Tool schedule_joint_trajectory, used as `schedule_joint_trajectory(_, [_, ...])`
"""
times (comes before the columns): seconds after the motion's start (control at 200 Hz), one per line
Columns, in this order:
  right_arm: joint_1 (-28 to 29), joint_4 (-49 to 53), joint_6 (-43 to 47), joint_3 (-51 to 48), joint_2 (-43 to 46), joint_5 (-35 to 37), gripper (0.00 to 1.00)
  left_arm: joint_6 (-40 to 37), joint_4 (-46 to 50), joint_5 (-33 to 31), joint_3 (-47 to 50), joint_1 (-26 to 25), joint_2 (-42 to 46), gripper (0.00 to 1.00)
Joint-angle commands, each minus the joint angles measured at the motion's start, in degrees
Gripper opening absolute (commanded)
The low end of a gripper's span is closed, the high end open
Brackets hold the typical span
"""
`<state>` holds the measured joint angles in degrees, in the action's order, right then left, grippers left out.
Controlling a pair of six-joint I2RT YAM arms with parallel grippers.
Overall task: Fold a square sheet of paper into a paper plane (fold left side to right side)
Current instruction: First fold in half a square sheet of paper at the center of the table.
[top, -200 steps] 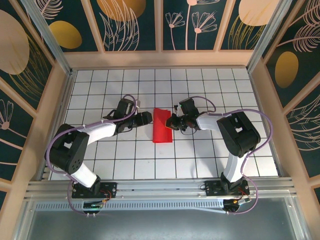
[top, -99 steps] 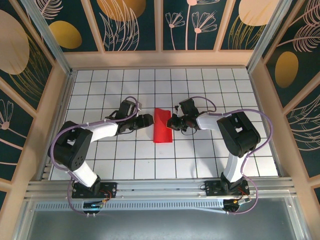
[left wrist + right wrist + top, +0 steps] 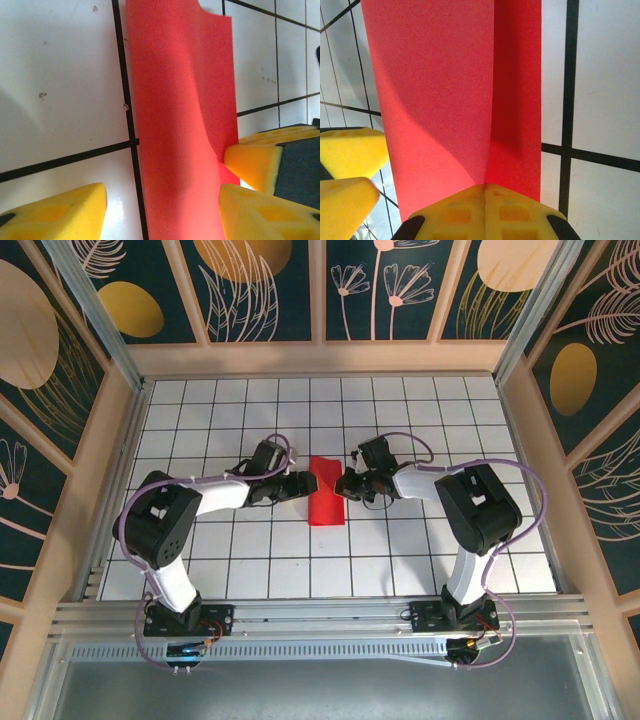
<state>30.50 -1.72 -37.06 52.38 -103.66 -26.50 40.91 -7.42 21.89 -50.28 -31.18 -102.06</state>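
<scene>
Red paper [image 3: 325, 495] lay near the middle of the table [image 3: 400, 550], folded into a tall narrow strip that ran away from the arms, with one layer over the other. The table was white, ruled into square tiles by thin black lines, and faintly glossy; in the left wrist view a few small specks marked the white beside the paper [image 3: 175, 100]. A pale wooden frame [image 3: 320, 357] bordered the surface on three sides. Above it stood walls [image 3: 90, 300] of dark teal panels painted with gold ovals and pale outlined leaves and flowers. A ribbed metal rail [image 3: 320, 615] ran along the near edge, where both arm bases were bolted.

The left gripper [image 3: 303, 483] reached in from the left, low over the table at the strip's left edge. In its wrist view the left gripper [image 3: 162, 215] had its yellow pads set well apart, with the paper lying between them and neither pad closed on it.

The right gripper [image 3: 343, 483] met the strip from the right. In its own view the right gripper [image 3: 485, 192] had its yellow pads pressed together with no gap, pinching the paper [image 3: 440, 90] where the inner fold line ran down into their seam. The upper layer curved up slightly off the lower one there.
</scene>
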Motion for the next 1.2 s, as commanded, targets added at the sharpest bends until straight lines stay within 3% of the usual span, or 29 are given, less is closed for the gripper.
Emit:
schedule_joint_trajectory(0.0, [0.5,2.2,1.7,1.7,1.7,1.5,0.00,0.7,0.8,0.4,-2.2,-0.5,-2.0,0.55])
schedule_joint_trajectory(0.5, [0.5,3.4,1.9,2.1,1.5,2.7,0.01,-0.4,4.2,-2.5,-4.6,-2.2,-6.1,0.37])
schedule_joint_trajectory(0.891, [0.3,7.0,2.4,1.3,6.2,8.9,0.27,-2.6,9.6,-6.6,-7.8,-3.8,-8.4,0.37])
schedule_joint_trajectory(1.196, [-3.5,9.3,2.8,-2.1,14.8,15.3,0.37,-3.9,12.1,-7.2,-8.9,-4.4,-10.0,0.39])
